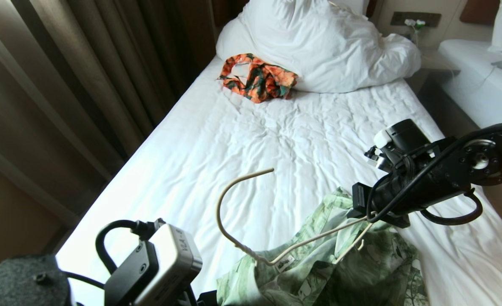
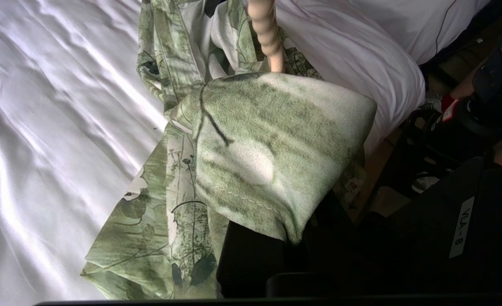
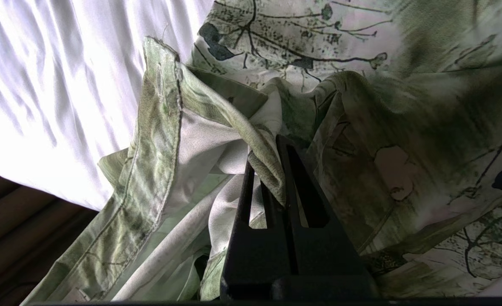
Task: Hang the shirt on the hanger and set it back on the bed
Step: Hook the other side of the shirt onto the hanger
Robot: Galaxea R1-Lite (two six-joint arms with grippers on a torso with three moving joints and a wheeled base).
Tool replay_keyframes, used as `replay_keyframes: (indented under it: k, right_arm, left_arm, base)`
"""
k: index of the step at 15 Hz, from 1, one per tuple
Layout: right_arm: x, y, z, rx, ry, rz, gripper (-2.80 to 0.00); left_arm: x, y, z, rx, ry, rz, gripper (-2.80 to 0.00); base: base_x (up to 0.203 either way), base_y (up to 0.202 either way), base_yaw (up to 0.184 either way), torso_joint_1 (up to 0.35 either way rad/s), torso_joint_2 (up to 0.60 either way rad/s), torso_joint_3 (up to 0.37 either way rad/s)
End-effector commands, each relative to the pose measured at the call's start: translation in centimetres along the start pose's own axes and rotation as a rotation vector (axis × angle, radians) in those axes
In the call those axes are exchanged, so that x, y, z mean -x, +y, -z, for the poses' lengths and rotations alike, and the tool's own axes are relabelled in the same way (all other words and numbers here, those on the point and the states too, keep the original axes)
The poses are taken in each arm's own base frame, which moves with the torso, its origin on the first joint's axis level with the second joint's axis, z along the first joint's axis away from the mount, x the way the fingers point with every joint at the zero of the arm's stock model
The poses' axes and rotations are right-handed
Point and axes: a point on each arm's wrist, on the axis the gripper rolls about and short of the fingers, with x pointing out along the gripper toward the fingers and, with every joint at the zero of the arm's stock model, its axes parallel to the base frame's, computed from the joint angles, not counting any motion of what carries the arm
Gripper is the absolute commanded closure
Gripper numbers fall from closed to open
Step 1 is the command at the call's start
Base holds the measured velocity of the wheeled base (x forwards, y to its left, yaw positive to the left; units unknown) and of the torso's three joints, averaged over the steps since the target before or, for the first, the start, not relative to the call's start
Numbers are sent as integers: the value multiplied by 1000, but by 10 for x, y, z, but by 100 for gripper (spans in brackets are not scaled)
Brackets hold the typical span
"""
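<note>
The right gripper [image 3: 272,170] is clamping the shirt [image 1: 340,263] beside the hanger [image 1: 251,212]. The left gripper [image 2: 251,255] is closed under draped shirt cloth. An orange garment [image 1: 257,80] is lying at twelve o'clock, touching the pillow [image 1: 319,42].

head: high over bed [image 1: 276,140] | wrists: close, sharing shirt [image 1: 319,272]

I see the shirt [image 1: 361,267] in mottled green with dark leaf outlines, a cream hanger [image 1: 251,204], a white bed [image 1: 242,144], and an orange-and-teal garment [image 1: 257,80].
</note>
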Motion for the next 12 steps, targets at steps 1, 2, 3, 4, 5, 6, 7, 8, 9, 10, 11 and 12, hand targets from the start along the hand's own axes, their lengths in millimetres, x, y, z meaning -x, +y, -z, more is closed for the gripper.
replay_keyframes:
  k: [1, 2, 3, 4, 5, 6, 7, 8, 9, 10, 11, 12]
  right_arm:
    - [11, 1, 2, -4, -17, -15, 0]
    - [14, 2, 3, -3, -23, -20, 0]
    - [16, 1, 4, -6, -22, -21, 0]
    - [17, 0, 6, -11, -20, -19, 0]
    - [18, 0, 7, -11, -22, -19, 0]
    - [19, 0, 7, -11, -23, -20, 0]
    - [19, 0, 7, -11, -25, -21, 0]
    - [23, 1, 8, -7, -32, -30, 0]
    - [25, 2, 10, -2, -31, -34, 0]
    - [29, 2, 12, 0, -34, -37, 0]
    - [31, 2, 13, 0, -38, -40, 0]
    - [34, 2, 13, 1, -46, -45, 0]
  left_arm:
    - [0, 0, 1, 1, 1, -1, 0]
    - [0, 0, 3, 0, 9, -2, 0]
    - [0, 1, 4, 2, 12, -5, 0]
    - [2, 1, 5, 13, 11, -4, 0]
    - [3, 1, 8, 19, 19, -5, 0]
    - [3, 2, 10, 18, 25, -6, 0]
    - [2, 2, 10, 18, 28, -6, 0]
    - [2, 2, 6, 22, 15, -11, 0]
    - [1, 4, 3, 25, 3, -28, 0]
    - [0, 4, 2, 24, 4, -32, 0]
    - [-2, 4, 4, 22, 13, -33, 0]
    - [-4, 3, 5, 20, 23, -31, 0]
  base:
    - [0, 0, 0, 0, 0, 0]
    - [0, 0, 0, 0, 0, 0]
    - [0, 0, 0, 0, 0, 0]
    - [0, 0, 0, 0, 0, 0]
    - [0, 0, 0, 0, 0, 0]
    - [0, 0, 0, 0, 0, 0]
    - [0, 0, 0, 0, 0, 0]
    - [0, 0, 0, 0, 0, 0]
    - [0, 0, 0, 0, 0, 0]
    - [0, 0, 0, 0, 0, 0]
    - [0, 0, 0, 0, 0, 0]
    - [0, 0, 0, 0, 0, 0]
